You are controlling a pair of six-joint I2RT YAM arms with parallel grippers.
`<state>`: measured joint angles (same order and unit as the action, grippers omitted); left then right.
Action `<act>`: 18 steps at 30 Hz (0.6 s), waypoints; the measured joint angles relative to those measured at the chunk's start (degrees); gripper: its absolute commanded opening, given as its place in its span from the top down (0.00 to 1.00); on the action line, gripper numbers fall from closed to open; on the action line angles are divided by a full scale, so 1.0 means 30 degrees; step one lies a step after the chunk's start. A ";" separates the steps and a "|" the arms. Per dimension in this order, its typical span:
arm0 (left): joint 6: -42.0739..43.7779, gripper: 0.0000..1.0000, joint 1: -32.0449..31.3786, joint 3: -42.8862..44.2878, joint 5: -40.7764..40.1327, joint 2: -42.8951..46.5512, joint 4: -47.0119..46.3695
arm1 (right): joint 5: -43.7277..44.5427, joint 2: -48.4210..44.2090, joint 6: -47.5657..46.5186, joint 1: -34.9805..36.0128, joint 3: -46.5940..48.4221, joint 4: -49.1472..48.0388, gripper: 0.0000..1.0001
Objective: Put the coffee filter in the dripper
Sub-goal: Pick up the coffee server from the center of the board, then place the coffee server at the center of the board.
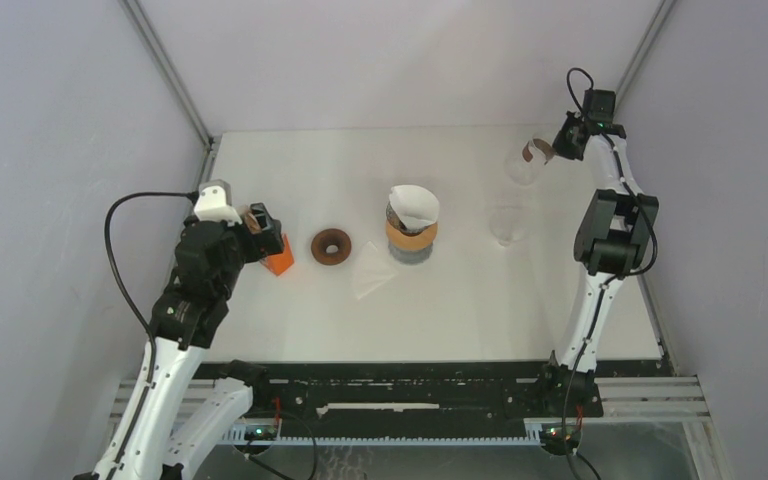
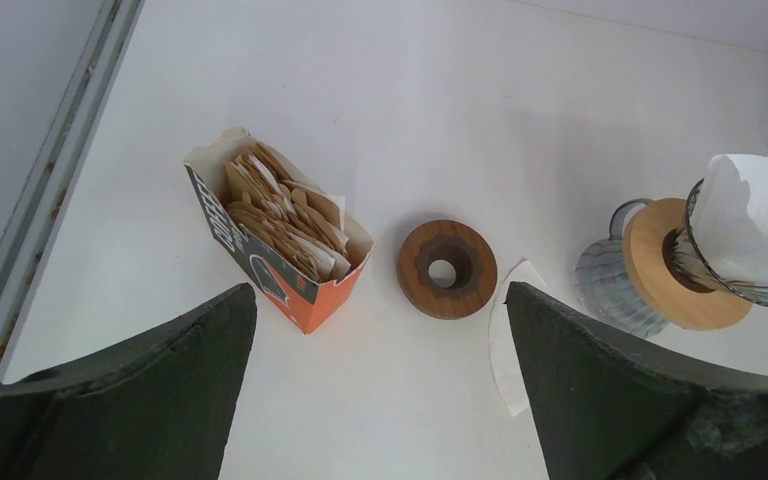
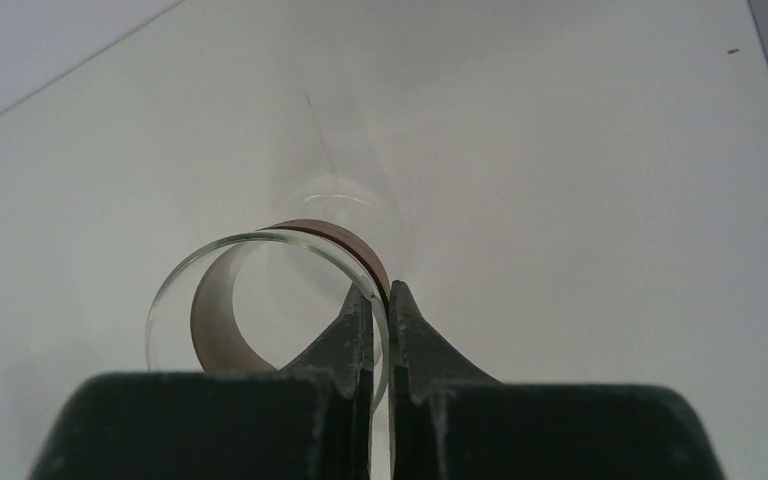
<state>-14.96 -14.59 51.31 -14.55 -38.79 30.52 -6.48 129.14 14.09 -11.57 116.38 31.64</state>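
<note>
1. A white worktop (image 1: 480, 310) sits inside pale grey walls (image 1: 50, 120), with slanted metal posts (image 1: 165, 68) at the back corners.
2. The white cone-shaped paper coffee filter (image 1: 415, 204) sits in the clear glass dripper with a wooden collar (image 1: 410, 238), mid-worktop. A second, flat white paper filter (image 1: 372, 272) lies just beside the dripper's base.
3. Only the left wrist view looks into the open orange cardboard box (image 2: 280, 250), which is packed with brown paper filters. From above, the arm partly covers the box. A brown wooden ring (image 2: 447, 270) lies between the box and the dripper.
4. The left hand (image 2: 380, 295) is spread wide and holds nothing; the box and ring show between its fingers.
5. The right hand (image 3: 381, 300) is pinched onto the rim of a clear glass cylinder with a brown band (image 3: 218, 325), near the far right corner. The top view gives only a faint outline of the cylinder.
6. The box's dark side panel carries pale lettering, too slanted to read.
</note>
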 measured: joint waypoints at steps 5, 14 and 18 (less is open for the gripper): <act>0.0000 0.00 0.0022 0.0000 0.0080 0.0219 -0.0022 | 0.0612 -0.1756 -0.0692 0.0415 -0.1107 0.0554 1.00; -0.0015 0.00 0.0036 -0.0561 0.0539 0.1290 -0.0335 | 0.1457 -0.8524 -0.1501 0.2222 -0.4335 0.0831 1.00; -0.0022 0.00 0.0036 -0.0678 0.0911 0.1807 -0.0517 | 0.1727 -1.1788 -0.1639 0.3271 -0.6011 0.0984 1.00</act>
<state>-15.03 -14.48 49.28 -11.81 -33.36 28.97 -1.30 93.78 9.17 -1.76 98.35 34.59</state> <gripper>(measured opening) 0.998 0.029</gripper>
